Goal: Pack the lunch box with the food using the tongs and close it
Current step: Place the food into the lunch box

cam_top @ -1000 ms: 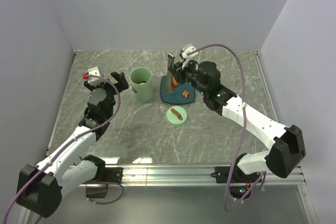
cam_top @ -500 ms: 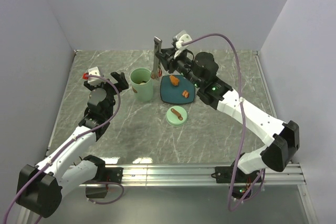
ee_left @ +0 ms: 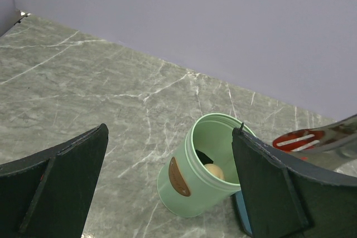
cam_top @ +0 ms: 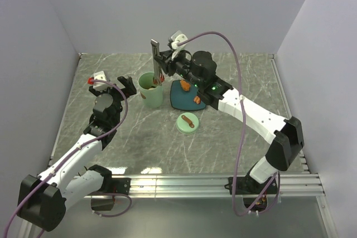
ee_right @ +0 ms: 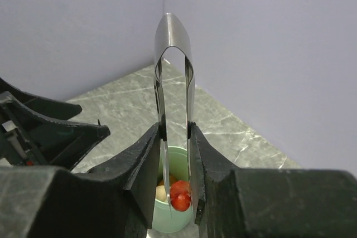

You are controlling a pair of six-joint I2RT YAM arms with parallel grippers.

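Note:
The mint-green lunch box [cam_top: 150, 90] stands open left of the teal plate [cam_top: 179, 103]. A beige ball [ee_left: 215, 171] lies inside the lunch box [ee_left: 189, 190]. My right gripper [cam_top: 163, 69] is shut on the grey tongs [cam_top: 155, 53], which point down over the cup's mouth. In the right wrist view the tongs [ee_right: 173, 71] pinch a red sausage-like piece [ee_right: 180, 194] just above the lunch box [ee_right: 169, 222]. My right gripper [ee_right: 176, 132] clamps both tong arms. Two orange pieces [cam_top: 185, 85] [cam_top: 197, 99] lie on the plate. My left gripper [cam_top: 120, 85] [ee_left: 170, 132] is open, left of the cup.
The round green lid [cam_top: 187, 122] with its brown strip handle lies flat in front of the plate. The grey back wall rises close behind the cup and plate. The right arm's purple cable [cam_top: 237, 82] loops high over the table.
My right arm has swung left from above the plate to above the lunch box, carrying the tongs and the red piece. The left arm has stayed still.

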